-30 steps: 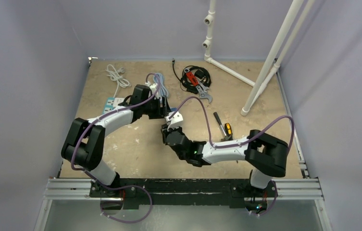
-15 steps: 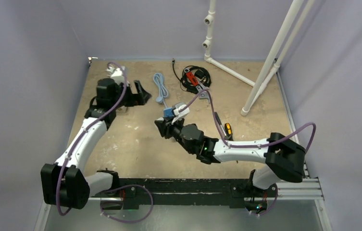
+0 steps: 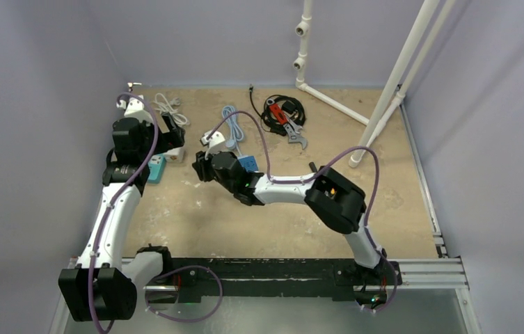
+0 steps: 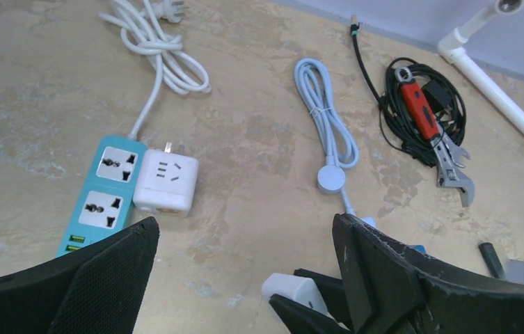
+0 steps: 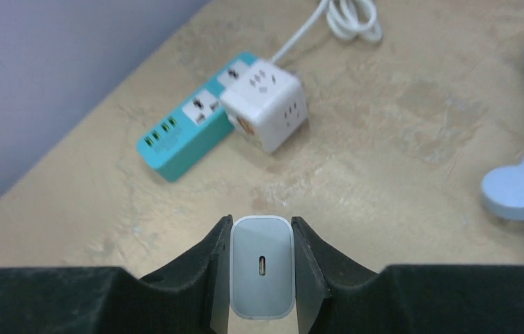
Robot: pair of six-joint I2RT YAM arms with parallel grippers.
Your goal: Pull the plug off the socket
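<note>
Right gripper [image 5: 262, 264] was clamped on the white USB-C charger plug [image 5: 262, 278], held well apart from the teal power strip [image 4: 102, 198] and cube adapter [image 4: 167, 182]. Left gripper [image 4: 243, 233] hung with jaws spread, empty. Extraction judged complete; only release remained.

The top camera looks steeply down from above and behind the arm bases, taking in the whole table [image 3: 196, 216]. The left wrist camera looks down from higher up. The right wrist camera sits low, close and oblique. All three show the teal power strip [image 4: 109, 188] and white cube adapter [image 4: 167, 182].
</note>
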